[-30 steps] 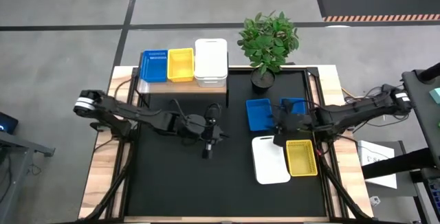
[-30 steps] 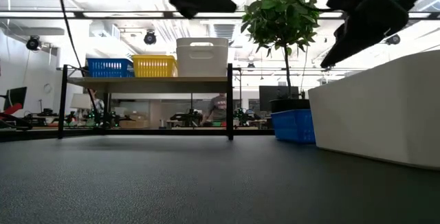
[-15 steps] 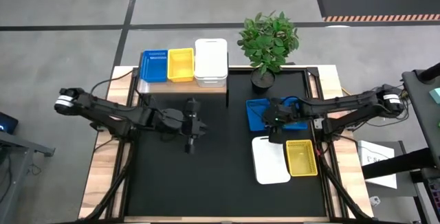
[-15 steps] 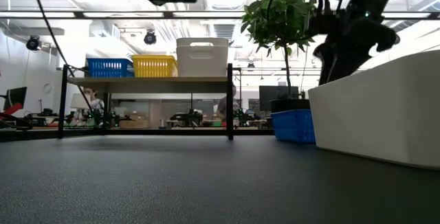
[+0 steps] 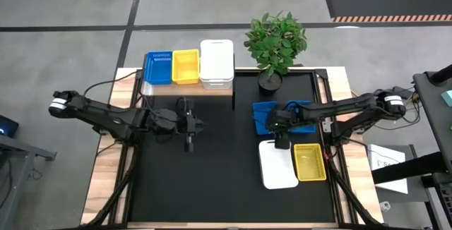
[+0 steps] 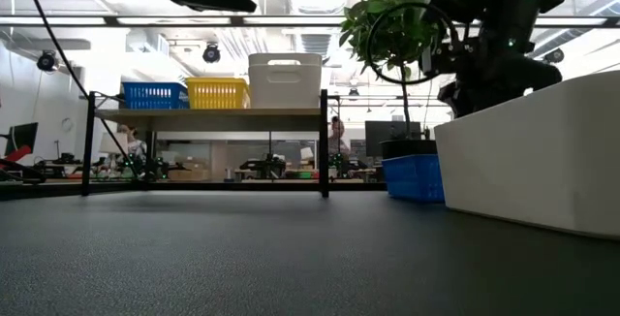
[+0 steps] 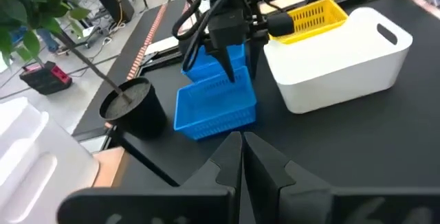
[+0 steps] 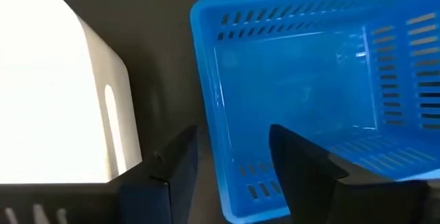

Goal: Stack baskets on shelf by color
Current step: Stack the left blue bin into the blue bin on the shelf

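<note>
On the light-wood shelf (image 5: 187, 87) a blue (image 5: 158, 68), a yellow (image 5: 186, 66) and a white basket (image 5: 216, 63) stand side by side. On the black table lie a blue basket (image 5: 265, 116), a second blue one (image 5: 304, 108) partly under the right arm, a white basket (image 5: 275, 165) that stands upright, and a yellow one (image 5: 309, 161). My right gripper (image 8: 234, 162) is open above the first blue basket (image 8: 302, 93). One finger is inside and one outside the wall (image 8: 214, 114) facing the white basket (image 8: 48, 93), and I see no touch. My left gripper (image 5: 188, 142) hangs shut over mid-table.
A potted plant (image 5: 274, 43) stands at the table's far edge, right of the shelf and just beyond the blue baskets. Bare black table stretches between the two arms and toward the near edge (image 5: 212, 195). The shelf's legs (image 6: 324, 142) stand on the far left part.
My left gripper has drawn back toward the table's left edge, staying shut. My right gripper has moved from over the white and yellow baskets toward the left and far side, and it now stands over the first blue basket. The baskets have not moved.
</note>
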